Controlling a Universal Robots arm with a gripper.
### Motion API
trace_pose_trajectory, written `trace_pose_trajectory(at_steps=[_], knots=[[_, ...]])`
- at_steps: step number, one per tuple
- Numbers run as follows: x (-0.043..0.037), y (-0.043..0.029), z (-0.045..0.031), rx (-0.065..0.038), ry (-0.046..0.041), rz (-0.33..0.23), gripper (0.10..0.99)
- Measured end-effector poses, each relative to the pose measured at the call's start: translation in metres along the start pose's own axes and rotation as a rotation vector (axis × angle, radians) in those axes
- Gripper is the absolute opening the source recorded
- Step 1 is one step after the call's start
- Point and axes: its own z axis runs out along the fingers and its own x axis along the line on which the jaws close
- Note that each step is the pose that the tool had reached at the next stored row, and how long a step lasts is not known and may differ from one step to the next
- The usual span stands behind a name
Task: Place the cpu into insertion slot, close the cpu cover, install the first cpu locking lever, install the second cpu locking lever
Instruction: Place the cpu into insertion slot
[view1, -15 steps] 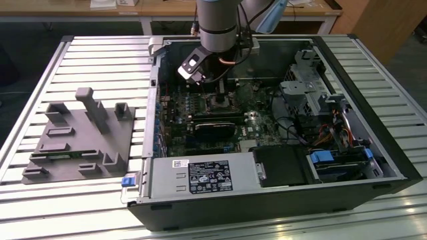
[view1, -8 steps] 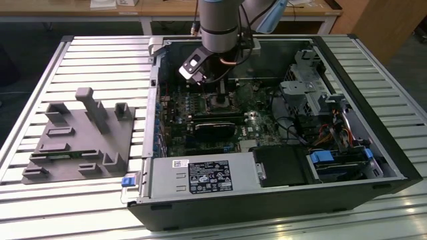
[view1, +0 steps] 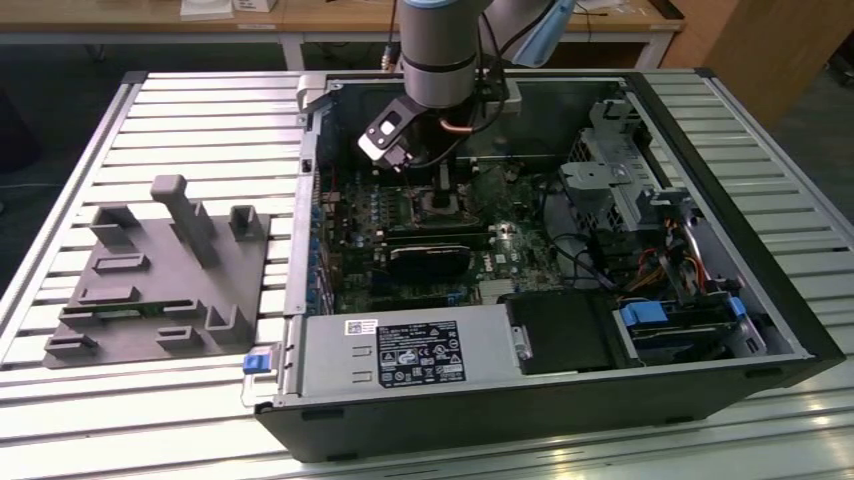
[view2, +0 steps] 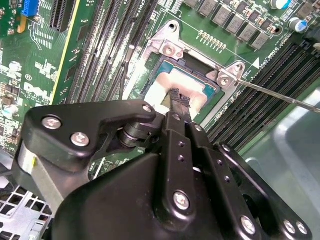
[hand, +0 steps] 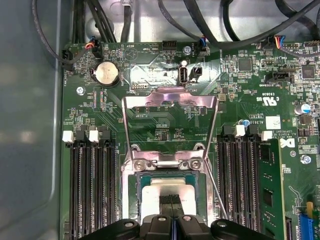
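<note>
Two fingers of the gripper (view2: 179, 98) are clenched together, tips touching the cpu (hand: 154, 188), which lies in the insertion slot (view2: 171, 67) mid circuit board (hand: 90, 120); the cpu cover (hand: 170, 101) stands open.

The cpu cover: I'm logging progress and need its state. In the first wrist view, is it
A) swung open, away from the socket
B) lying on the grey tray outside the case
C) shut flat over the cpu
A: in the first wrist view the cpu cover is swung back beyond the insertion slot. Green board shows through its window, and the cpu lies uncovered in the slot.
</note>
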Motion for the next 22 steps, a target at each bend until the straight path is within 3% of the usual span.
trace_pose_trajectory(at_steps=[14,17,22], knots=[[0.0,-0.0002,0.0025,0.0,0.0002,0.0,0.106],[0.0004,0.0003,-0.0008,-0.001,0.002,0.0,0.106],[0.0,0.0011,-0.0126,0.0,0.0003,0.0,0.106]])
